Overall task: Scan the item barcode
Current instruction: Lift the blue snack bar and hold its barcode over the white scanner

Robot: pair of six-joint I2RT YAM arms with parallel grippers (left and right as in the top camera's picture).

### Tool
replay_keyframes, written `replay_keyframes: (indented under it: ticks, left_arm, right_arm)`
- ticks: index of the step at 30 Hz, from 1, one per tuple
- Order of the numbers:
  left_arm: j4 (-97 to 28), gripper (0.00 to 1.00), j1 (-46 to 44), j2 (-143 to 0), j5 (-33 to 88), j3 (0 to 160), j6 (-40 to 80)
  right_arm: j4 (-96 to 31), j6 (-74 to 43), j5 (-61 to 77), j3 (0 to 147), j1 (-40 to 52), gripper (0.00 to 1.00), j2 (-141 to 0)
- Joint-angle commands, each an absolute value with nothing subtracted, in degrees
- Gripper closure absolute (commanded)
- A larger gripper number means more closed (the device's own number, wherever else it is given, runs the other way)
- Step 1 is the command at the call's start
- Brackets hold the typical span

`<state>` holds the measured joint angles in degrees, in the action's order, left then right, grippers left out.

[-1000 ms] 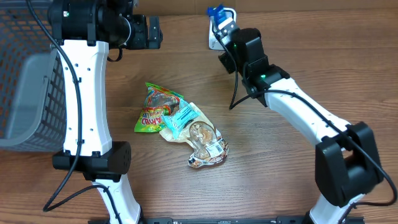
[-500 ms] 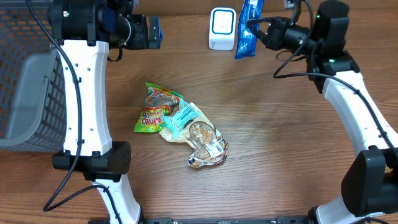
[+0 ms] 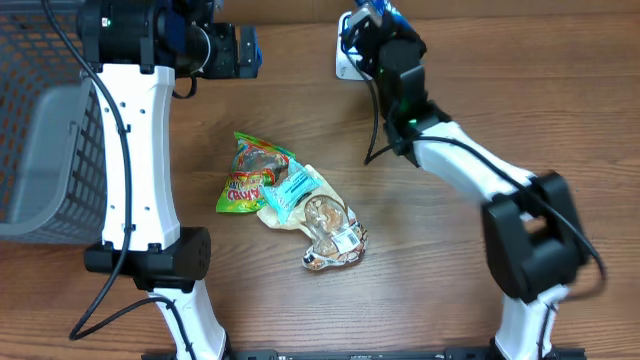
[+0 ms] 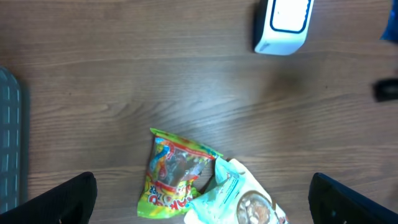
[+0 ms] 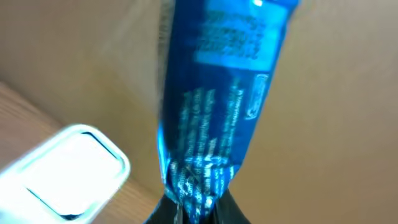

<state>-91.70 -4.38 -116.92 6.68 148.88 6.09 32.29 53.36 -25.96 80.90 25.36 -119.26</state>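
Wood table (image 3: 450, 300), and nearest on it a pale packet (image 3: 325, 225) lies touching a green packet (image 3: 248, 175), the two overlapping at a corner mid-table. A grey mesh basket (image 3: 40, 140) sits off to the left. Farther back on the left, the left gripper (image 3: 252, 52) hangs above the table with its jaws spread wide and nothing in them. At the far edge the right gripper (image 5: 193, 208) pinches the end of a blue packet (image 5: 217, 112), held in the air close by the white scanner (image 4: 283, 25).
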Motion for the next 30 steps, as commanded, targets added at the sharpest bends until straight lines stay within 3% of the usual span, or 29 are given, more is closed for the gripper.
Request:
replay_keyframes:
  ticks: [1, 7, 20, 30]
  left_arm:
    - [-91.46, 0.0, -4.14, -117.36, 7.07, 149.73, 6.87]
    - [-91.46, 0.0, -4.14, -117.36, 7.05, 149.73, 6.87]
    - [-91.46, 0.01, -4.14, -117.36, 7.05, 149.73, 6.87]
    - [-91.46, 0.0, -4.14, -117.36, 7.07, 149.73, 6.87]
  right_arm:
    - [40.64, 76.05, -28.8, 81.82, 24.36, 0.96, -126.3]
    - [42.39, 84.09, -26.76, 81.82, 24.12, 0.96, -133.32]
    - [57.06, 84.03, -33.93, 81.84, 22.46, 0.96, -133.64]
    - [55.37, 78.0, -33.54, 81.84, 20.86, 0.96, -133.67]
